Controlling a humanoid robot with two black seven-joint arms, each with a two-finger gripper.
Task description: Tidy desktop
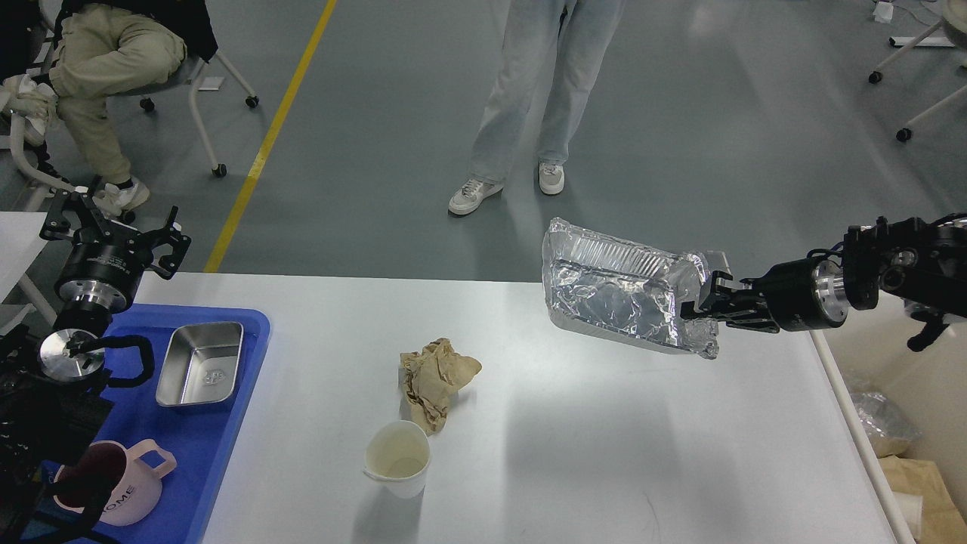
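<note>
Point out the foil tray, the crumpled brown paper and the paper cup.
foil tray (616, 291), head view, its crinkled inside bottom.
crumpled brown paper (434, 378), head view, middle of the wad.
paper cup (398, 457), head view, inside its open mouth.

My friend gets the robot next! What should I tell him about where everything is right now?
Right gripper: shut on the crumpled foil tray, held in the air above the desktop's right side.
Left gripper: open and empty, above the blue tray's far left corner.
Done: steel dish and pink mug are in the blue tray.
Left: the foil tray probably goes in the bin past the table's right edge; the crumpled brown paper and paper cup sit mid-desktop.
</note>
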